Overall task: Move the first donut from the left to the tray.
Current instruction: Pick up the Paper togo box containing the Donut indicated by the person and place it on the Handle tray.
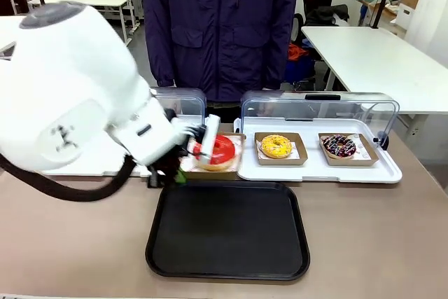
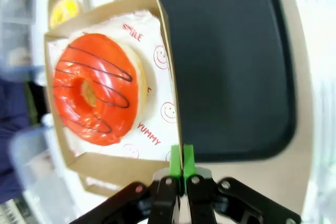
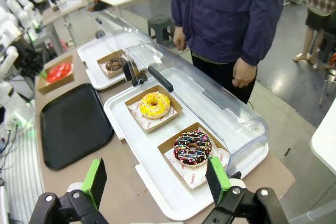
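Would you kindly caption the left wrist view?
Left gripper pinching the red donut's holder beside the tray.

A white tray [image 1: 392, 170] with its clear domed lid [image 1: 318, 108] tipped back sits on the worktop [image 1: 364, 243]. In the tray, the yellow-glazed donut [image 1: 276, 146] lies left of the chocolate sprinkled donut [image 1: 339, 146], each in a brown cardboard holder. Beyond the tray stands a person in a dark jacket [image 1: 220, 26]. A second white tray [image 3: 97, 80], past the yellow donut, holds another chocolate donut [image 3: 114, 64].
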Controlling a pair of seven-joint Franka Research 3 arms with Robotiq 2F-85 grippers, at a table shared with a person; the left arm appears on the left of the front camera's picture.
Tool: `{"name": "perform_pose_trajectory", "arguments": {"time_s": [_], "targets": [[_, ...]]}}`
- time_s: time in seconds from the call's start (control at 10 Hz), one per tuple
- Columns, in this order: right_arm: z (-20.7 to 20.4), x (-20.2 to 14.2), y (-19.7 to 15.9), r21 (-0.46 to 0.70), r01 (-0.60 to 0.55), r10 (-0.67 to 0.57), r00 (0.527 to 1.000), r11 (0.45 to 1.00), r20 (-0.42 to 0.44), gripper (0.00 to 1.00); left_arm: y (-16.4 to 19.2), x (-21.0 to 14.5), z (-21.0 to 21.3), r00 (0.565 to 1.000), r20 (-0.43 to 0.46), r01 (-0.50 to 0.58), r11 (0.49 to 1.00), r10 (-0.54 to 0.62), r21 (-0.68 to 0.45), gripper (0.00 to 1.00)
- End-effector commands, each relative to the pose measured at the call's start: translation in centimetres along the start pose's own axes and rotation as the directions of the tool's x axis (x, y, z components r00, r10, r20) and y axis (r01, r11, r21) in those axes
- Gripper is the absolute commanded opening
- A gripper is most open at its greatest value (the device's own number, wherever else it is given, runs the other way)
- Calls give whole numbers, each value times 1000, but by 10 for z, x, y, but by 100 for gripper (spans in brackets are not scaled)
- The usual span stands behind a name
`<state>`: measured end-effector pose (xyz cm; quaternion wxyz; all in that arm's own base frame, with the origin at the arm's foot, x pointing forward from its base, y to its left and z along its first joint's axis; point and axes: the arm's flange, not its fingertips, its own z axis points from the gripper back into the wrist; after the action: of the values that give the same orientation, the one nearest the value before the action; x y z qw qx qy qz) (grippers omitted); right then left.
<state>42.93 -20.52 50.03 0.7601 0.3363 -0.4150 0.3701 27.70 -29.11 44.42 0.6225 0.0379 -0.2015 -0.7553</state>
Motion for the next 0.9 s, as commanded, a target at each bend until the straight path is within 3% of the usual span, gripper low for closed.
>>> {"name": "perform_pose_trajectory", "arguments": {"time_s": [0.0,0.3,0.8], "targets": [[-1,2,3,3,-8,8,1000,1000,7,100,-44,9,-18,998,-54,-12,1000,13,20,2],[-1,2,3,3,-8,8,1000,1000,7,100,-77,23,-47,998,-61,-11,1000,10,-22,2],[-1,2,3,3,-8,8,1000,1000,7,100,-100,5,-92,997,-69,-50,997,46,-61,2]]}}
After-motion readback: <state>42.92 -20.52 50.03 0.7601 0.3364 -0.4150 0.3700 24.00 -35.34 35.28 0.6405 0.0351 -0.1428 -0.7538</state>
